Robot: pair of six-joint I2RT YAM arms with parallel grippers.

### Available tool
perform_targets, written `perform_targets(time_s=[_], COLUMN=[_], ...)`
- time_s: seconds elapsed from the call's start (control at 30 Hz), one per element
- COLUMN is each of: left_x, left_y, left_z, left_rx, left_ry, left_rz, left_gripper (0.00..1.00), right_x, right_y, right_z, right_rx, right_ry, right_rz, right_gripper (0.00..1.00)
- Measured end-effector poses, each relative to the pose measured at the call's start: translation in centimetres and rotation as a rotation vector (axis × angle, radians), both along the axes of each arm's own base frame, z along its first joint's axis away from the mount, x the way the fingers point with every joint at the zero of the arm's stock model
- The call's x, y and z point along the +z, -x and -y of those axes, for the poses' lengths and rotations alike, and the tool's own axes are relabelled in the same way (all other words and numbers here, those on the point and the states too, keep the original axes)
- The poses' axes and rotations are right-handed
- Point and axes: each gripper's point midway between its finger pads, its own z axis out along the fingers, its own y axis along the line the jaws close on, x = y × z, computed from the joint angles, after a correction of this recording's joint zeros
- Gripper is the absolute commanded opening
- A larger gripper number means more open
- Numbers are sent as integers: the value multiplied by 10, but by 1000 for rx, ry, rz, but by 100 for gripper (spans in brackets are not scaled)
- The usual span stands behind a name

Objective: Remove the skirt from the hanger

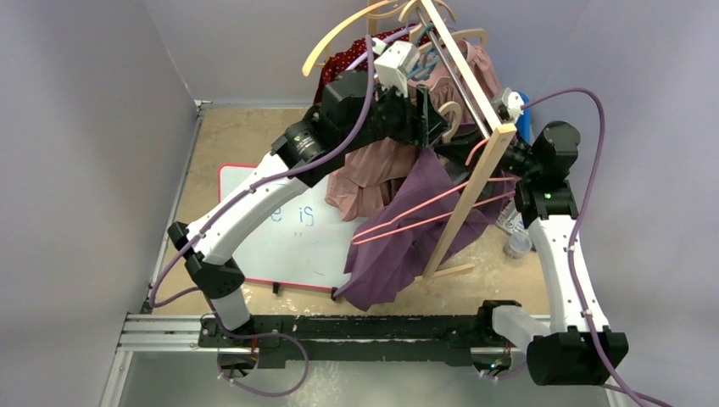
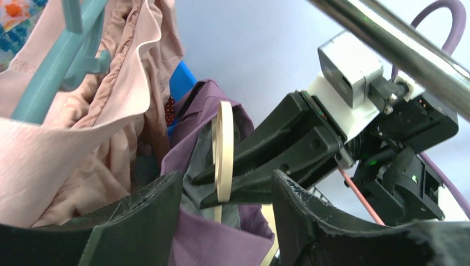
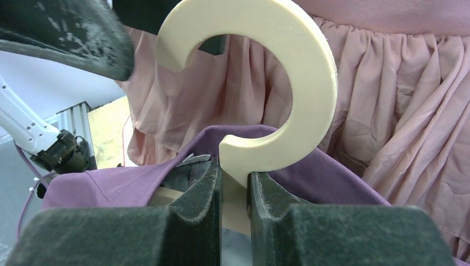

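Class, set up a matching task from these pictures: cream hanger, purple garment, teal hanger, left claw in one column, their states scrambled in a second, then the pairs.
1 cream hanger
2 purple garment
3 teal hanger
4 left claw

A open, holding nothing
B pinched in the right claw
C lying against pink fabric
D draped on the cream hanger

Pairs: 1-B, 2-D, 3-C, 4-A

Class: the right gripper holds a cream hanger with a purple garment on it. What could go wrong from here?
The right gripper pinches only the thin neck of the cream hanger; a tug on the purple garment might twist it loose. The open left gripper sits close to the pink skirt, so it could catch that cloth too.
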Motion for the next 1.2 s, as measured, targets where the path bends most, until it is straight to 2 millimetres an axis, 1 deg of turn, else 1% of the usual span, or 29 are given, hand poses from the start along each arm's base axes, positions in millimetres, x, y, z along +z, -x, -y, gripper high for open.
perform_targets(time_s=[0.07, 0.17, 0.2, 0.27, 0.33, 0.4, 0.43, 0.47, 0.53, 0.6, 0.7, 0.73, 0.8, 0.87, 0.9, 1.0, 1.1, 1.2], left_x=[1, 1, -1, -4, -11, -17, -18, -19, -21, -22, -28, -32, -35, -35, -36, -36, -36, -37], left_y=[-1, 1, 1, 3, 2, -2, -2, -4, -5, -7, -4, -3, -3, -3, -3, -3, -3, -2], left_z=[7, 19, 23, 31, 37, 41, 42, 43, 42, 40, 40, 39, 39, 38, 37, 37, 37, 37], left_rx=[5, 2, 0, -8, -10, -6, -3, 0, 12, 21, 15, 13, 11, 8, 8, -1, -8, -17], left_ry=[7, 13, 10, 7, -3, -16, -21, -28, -49, -63, -101, -117, -131, -136, -139, -139, -138, -137], left_rz=[4, 10, 10, 8, 5, 3, 6, 11, 26, 40, 51, 50, 57, 60, 59, 57, 55, 54], left_gripper=[55, 50, 48, 40, 28, 19, 9, 0, 0, 0, 0, 0, 0, 0, 0, 0, 0, 0], right_x=[1, 1, 1, 1, 0, 0, -1, -1, -2, 0, 9, 14, 18, 20, 21, 18, 4, -15], right_y=[2, 6, 7, 9, 12, 13, 13, 13, 12, 13, 6, 4, 3, 3, 1, -6, -18, -29], right_z=[-1, -3, -4, -6, -7, -7, -6, -5, -3, 1, 13, 18, 29, 42, 52, 75, 96, 105], right_rx=[7, 26, 32, 45, 59, 57, 48, 37, 5, -44, -162, -207, -296, -390, -461, -607, -714, -745], right_ry=[0, 1, 1, 3, 6, 9, 10, 10, 13, 17, 34, 39, 53, 66, 74, 95, 126, 154], right_rz=[5, 8, 10, 9, 10, 8, 3, -1, -11, -34, -60, -63, -83, -98, -106, -141, -200, -265], right_gripper=[0, 0, 0, 0, 0, 0, 3, 15, 36, 53, 70, 74, 82, 86, 86, 88, 89, 87])
